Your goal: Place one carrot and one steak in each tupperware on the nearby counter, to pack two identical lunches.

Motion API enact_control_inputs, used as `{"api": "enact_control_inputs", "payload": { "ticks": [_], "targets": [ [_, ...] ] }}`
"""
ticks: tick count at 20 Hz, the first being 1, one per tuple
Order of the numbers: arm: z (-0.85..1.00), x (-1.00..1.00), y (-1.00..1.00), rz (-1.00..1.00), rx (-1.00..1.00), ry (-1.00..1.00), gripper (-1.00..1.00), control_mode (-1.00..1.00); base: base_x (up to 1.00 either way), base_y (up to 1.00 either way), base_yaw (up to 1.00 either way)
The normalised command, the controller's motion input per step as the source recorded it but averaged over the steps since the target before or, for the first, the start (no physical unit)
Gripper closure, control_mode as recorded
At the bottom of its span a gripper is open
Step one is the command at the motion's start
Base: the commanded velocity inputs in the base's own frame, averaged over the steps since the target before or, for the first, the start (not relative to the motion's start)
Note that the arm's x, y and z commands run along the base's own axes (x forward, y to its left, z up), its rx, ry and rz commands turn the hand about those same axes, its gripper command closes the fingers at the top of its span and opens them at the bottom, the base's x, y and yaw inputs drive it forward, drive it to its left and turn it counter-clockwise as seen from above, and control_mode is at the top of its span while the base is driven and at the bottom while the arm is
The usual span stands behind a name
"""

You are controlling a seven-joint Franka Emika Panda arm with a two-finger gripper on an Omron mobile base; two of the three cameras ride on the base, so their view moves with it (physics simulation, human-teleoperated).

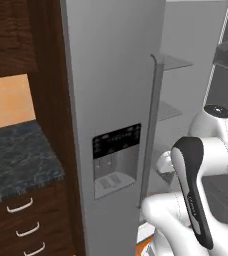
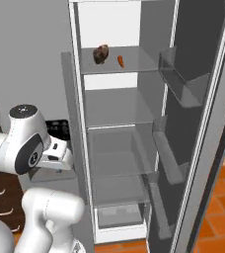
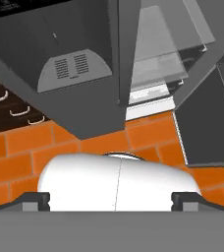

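Observation:
A brown steak and a small orange carrot lie side by side on the top shelf of the open fridge compartment. My gripper is open, its dark fingertips set wide apart with nothing between them. It hangs low in front of the fridge, well below that shelf, facing the orange tile floor. The black-grey marbled counter runs to the left of the fridge. The tupperware is out of view.
The closed left fridge door carries a dispenser panel and a tall handle. The right fridge door stands open with bins on it. Lower glass shelves are bare. Dark drawers sit under the counter.

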Motion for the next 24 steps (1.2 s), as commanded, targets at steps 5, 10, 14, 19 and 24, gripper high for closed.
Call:
{"api": "enact_control_inputs", "payload": {
  "ticks": [5,10,14,19,24],
  "targets": [
    [0.00,0.00,0.00,0.00,0.00,0.00,-1.00,1.00,0.48,-0.70,0.34],
    [0.00,0.00,0.00,0.00,0.00,0.00,-1.00,1.00,0.31,0.00,0.44],
    [0.00,0.00,0.00,0.00,0.00,0.00,-1.00,1.00,0.52,-0.43,0.19],
    [0.00,0.00,0.00,0.00,0.00,0.00,-1.00,1.00,0.27,-0.21,0.00],
    [0.00,0.00,0.00,0.00,0.00,0.00,-1.00,1.00,-0.04,-0.55,-0.04]
  ]
}}
